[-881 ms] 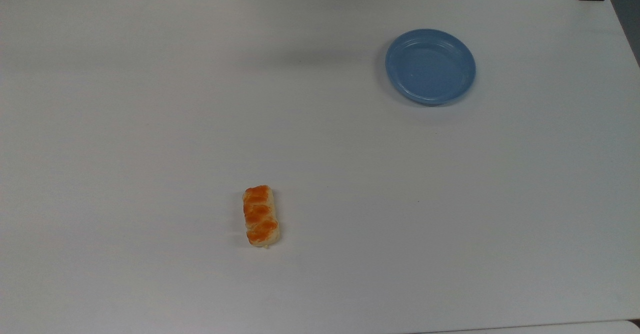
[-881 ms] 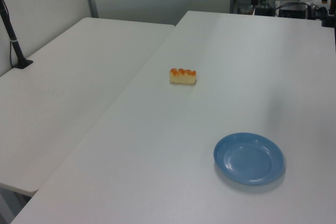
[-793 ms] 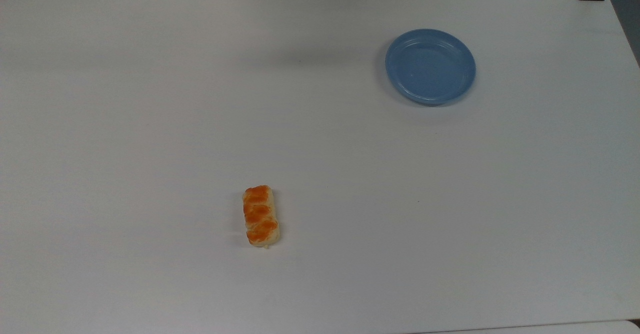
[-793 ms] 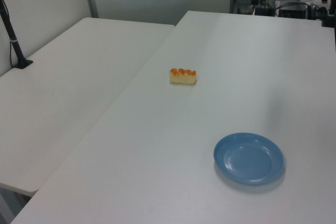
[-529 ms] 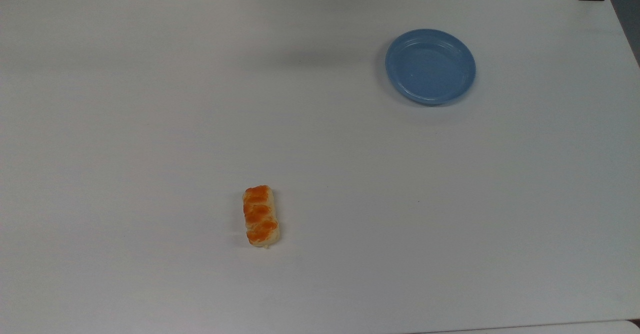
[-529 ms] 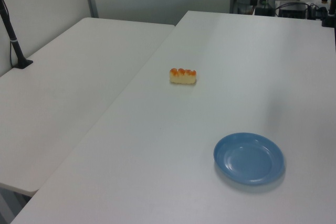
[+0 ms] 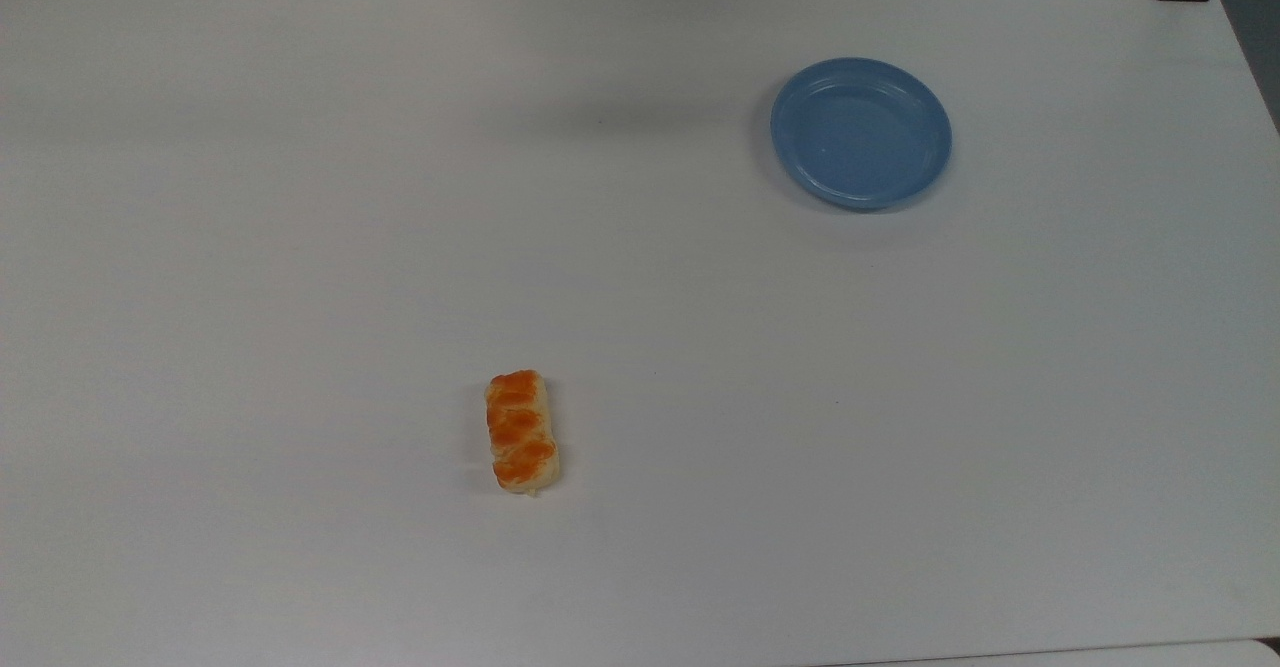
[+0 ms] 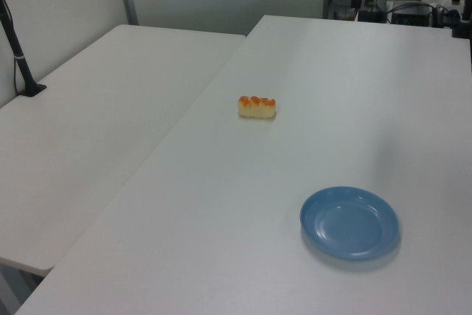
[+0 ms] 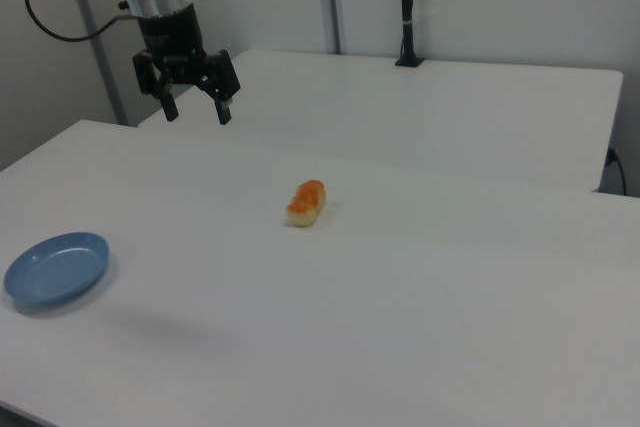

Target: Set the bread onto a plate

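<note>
Bread (image 7: 521, 432) mid-table, well apart from plate (image 7: 860, 133); jaws spread.

A wide white bench (image 7: 300, 197) carries two things lying flat on its top. The bread (image 7: 521, 432) sits near the middle toward the top view's lower edge. The blue plate (image 7: 860, 133) rests well apart from it, toward the top view's upper right, with nothing on it.
</note>
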Motion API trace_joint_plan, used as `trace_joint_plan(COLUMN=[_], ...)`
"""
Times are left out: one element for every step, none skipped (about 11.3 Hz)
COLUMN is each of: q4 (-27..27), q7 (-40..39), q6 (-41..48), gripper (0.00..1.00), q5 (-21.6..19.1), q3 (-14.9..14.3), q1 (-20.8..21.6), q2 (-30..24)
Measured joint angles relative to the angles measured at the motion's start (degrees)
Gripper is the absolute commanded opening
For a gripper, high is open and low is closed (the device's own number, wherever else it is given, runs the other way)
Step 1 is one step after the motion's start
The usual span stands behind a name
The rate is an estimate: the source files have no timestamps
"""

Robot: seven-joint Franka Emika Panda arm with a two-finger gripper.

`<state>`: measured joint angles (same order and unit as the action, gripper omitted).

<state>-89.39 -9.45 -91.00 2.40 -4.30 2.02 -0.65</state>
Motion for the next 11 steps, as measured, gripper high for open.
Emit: trace_joint_plan(q4=[0.0, 0.0, 0.0, -0.1, -0.2, -0.2, -0.2, -0.2, -0.2, -0.2, -0.1], q7=[0.0, 0.0, 0.0, 0.0, 0.2, 0.7, 0.8, 0.9, 0.9, 0.9, 0.9], q6=[0.0, 0.0, 0.0, -0.8, -3.3, -5.5, -6.5, -6.8, -6.8, -6.8, -6.8], gripper=[1.0, 1.0, 1.0, 1.0, 1.0, 1.0, 1.0, 1.0, 1.0, 1.0, 1.0], q5=[0.0, 0.0, 0.0, 0.0, 0.0, 0.0, 0.0, 0.0, 0.0, 0.0, 0.0], q3=[0.0, 0.0, 0.0, 0.0, 0.0, 0.0, 0.0, 0.0, 0.0, 0.0, 0.0], q1=[0.0, 0.0, 0.0, 0.0, 0.0, 0.0, 0.0, 0.0, 0.0, 0.0, 0.0], q2=[0.0, 0.0, 0.1, 0.4, 1.0, 2.0, 3.1, 3.8, 4.1, 4.1, 4.1])
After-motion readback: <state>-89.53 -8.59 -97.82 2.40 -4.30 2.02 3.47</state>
